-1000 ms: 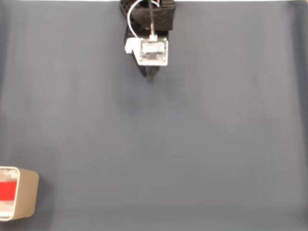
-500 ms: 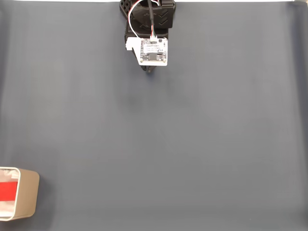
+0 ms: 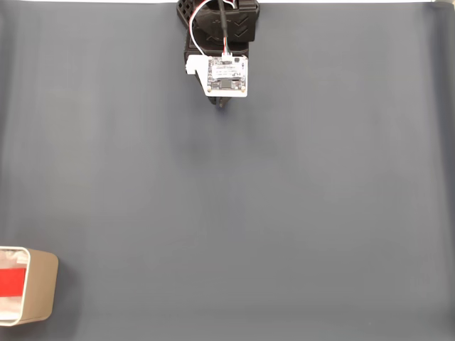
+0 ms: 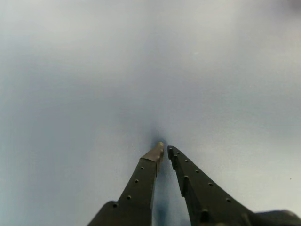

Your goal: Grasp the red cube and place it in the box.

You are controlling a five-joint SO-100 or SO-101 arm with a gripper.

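Observation:
The red cube [image 3: 11, 282] lies inside the pale beige box [image 3: 41, 288] at the lower left edge of the fixed view, partly cut off by the frame. Far from it, the arm with its white circuit board [image 3: 227, 76] is drawn back at the top centre, and the dark tip of my gripper [image 3: 223, 105] peeks out below the board. In the wrist view my gripper [image 4: 164, 149] is shut with nothing between its dark fingers [image 4: 143, 176], the tips nearly touching just above the grey mat.
A dark grey-blue mat [image 3: 270, 213] covers the whole table in the fixed view. The arm's black base [image 3: 220, 21] stands at the top edge. A white strip runs along the top border.
From one second ago to half a second ago my gripper closed while the arm stayed in place. Nothing has moved since.

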